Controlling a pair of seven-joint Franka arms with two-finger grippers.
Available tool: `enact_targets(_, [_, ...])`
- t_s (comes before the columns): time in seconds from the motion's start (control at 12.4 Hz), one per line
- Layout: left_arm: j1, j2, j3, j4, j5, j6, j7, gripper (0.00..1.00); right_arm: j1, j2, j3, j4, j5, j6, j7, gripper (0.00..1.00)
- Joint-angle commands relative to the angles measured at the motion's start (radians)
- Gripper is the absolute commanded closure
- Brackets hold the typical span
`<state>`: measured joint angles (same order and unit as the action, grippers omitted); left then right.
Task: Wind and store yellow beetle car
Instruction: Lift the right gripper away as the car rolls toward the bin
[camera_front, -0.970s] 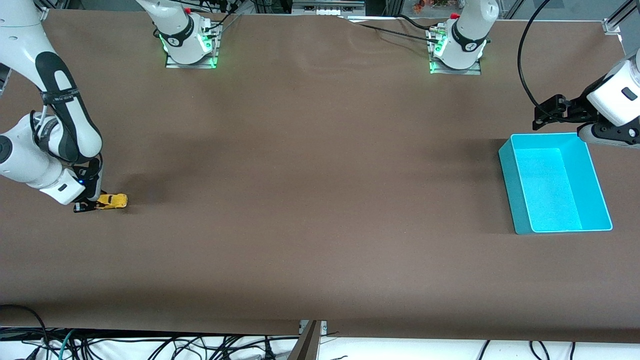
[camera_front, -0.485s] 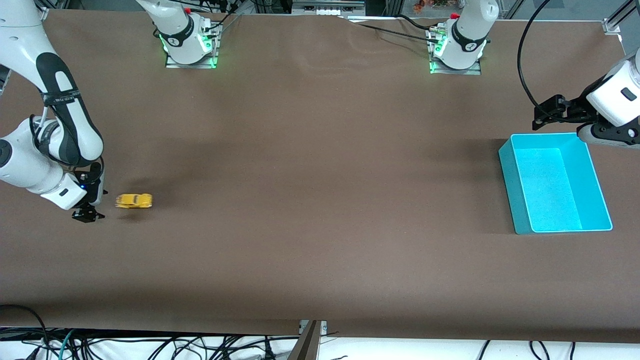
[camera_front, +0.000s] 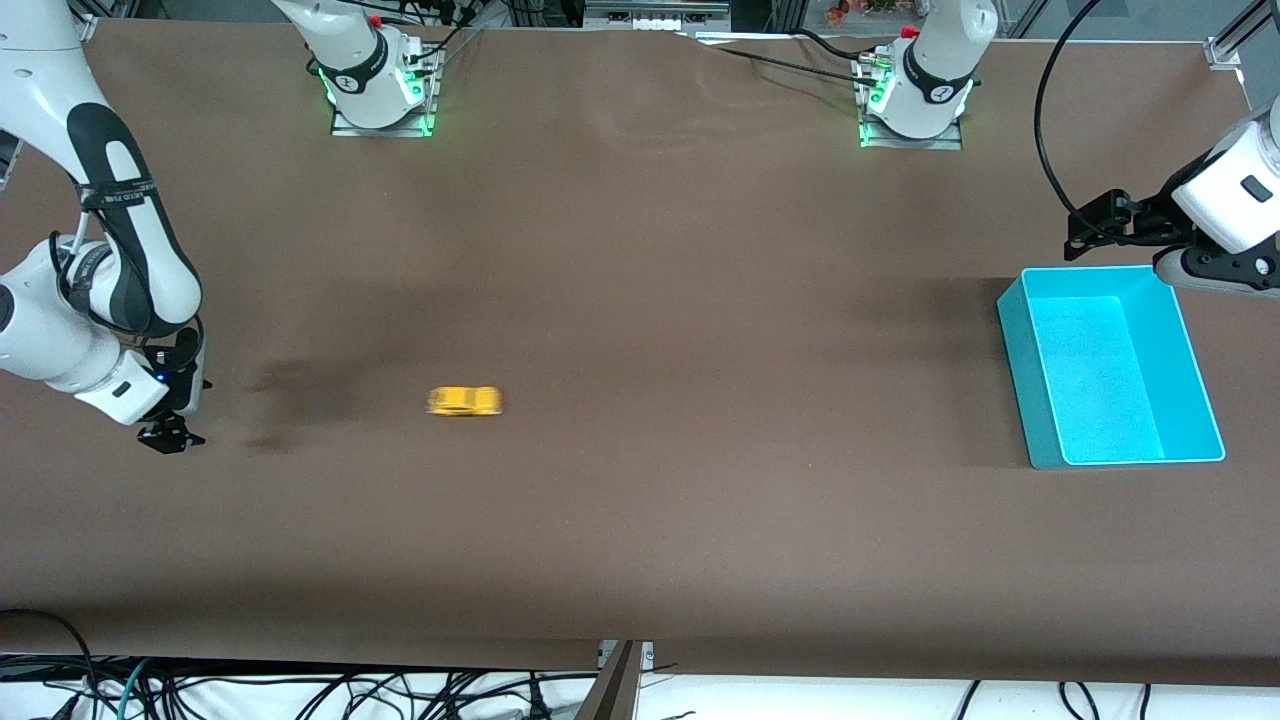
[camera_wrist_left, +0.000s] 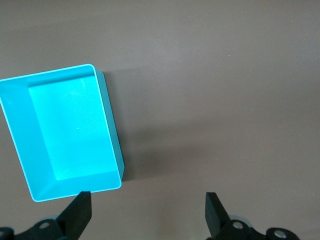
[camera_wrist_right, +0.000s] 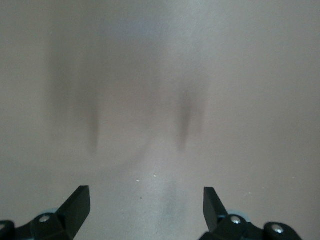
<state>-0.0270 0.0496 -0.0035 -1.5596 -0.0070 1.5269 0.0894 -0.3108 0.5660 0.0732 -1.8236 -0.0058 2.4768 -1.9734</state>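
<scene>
At centre-left of the front frame, yellow beetle car (camera_front: 464, 401) wound and loose on desk (camera_front: 640, 520), well apart from turquoise bin (camera_front: 1017, 345) at right edge, storing not yet done; right gripper (camera_front: 170, 436) at left edge and left gripper (camera_wrist_left: 148, 210), waiting over the bin's corner, both spread and empty.

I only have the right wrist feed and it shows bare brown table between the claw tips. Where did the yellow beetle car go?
Observer: The yellow beetle car is loose on the table, blurred, between the right claw and the turquoise bin.
Operator: Anything in the bin?
Observer: No; in the left wrist view it holds nothing.
Operator: Where is the left claw?
Observer: The left claw is open, waiting above the table beside the bin.
</scene>
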Motion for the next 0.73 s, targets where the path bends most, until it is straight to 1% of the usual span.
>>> enact_targets(0.0, [0.001,-0.007,-0.007,-0.007,0.025,0.004,0.004,0.0,-0.011,-0.006,0.014,0.039,0.047,-0.062,-0.015,0.0])
enact_targets(0.16, [0.001,-0.008,-0.007,-0.007,0.025,0.004,0.004,0.0,-0.008,-0.006,0.016,0.091,0.107,-0.123,-0.005,0.0])
enact_targets(0.24, [0.001,-0.007,-0.007,-0.007,0.025,0.004,0.004,0.0,-0.008,-0.006,0.016,0.11,0.143,-0.162,0.04,0.0])
enact_targets(0.4, [0.001,-0.008,-0.007,-0.007,0.025,0.004,0.004,0.0,-0.008,-0.014,0.016,0.128,0.153,-0.193,0.134,0.0])
enact_targets(0.65, [0.001,-0.007,-0.007,-0.007,0.025,0.004,0.004,0.0,0.002,-0.044,0.016,0.135,0.153,-0.199,0.24,0.0])
